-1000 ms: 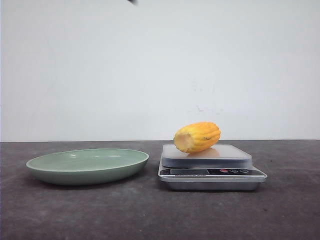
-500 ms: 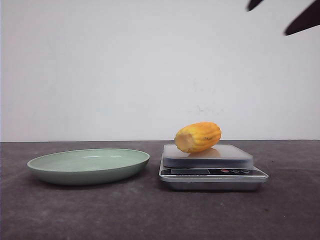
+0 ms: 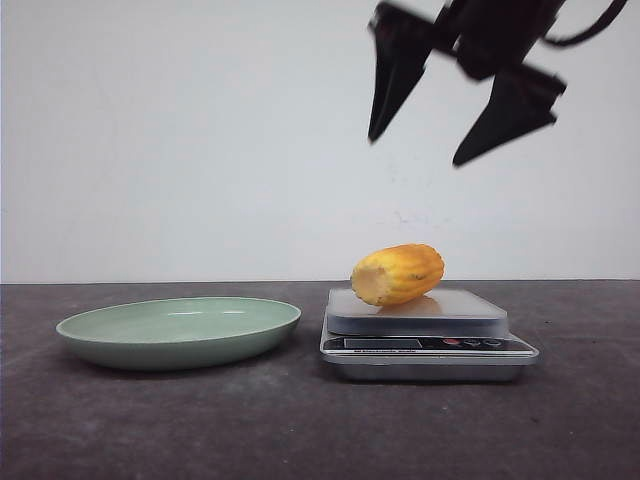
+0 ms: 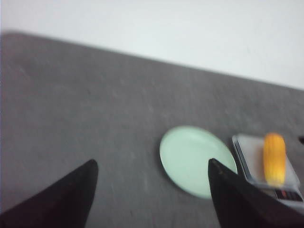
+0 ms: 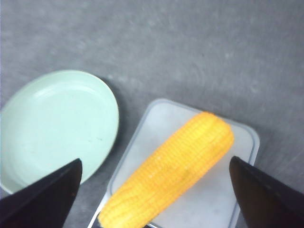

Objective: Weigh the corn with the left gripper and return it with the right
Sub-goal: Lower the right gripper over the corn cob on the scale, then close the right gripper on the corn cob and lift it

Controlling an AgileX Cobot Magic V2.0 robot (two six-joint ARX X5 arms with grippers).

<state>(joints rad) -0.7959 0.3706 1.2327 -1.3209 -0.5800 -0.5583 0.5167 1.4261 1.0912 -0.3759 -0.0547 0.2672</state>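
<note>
Corn (image 3: 397, 274) lies on its side on the scale (image 3: 428, 345), so the weighing looks done; the return to the plate (image 3: 178, 331) is left. The right gripper (image 3: 440, 135) hangs above it, jaws spread and empty. The left gripper (image 4: 149, 168), also open, holds nothing. One corn, one plate, one scale.

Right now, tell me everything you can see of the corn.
The corn is a long orange-yellow cob with ridged kernel rows and a paler blunt end facing the green plate. It lies on its side on the platform of the kitchen scale, set slantwise across it in the right wrist view, resting only on that surface. Nothing grips it: the right tool hangs open above it, well clear.
</note>
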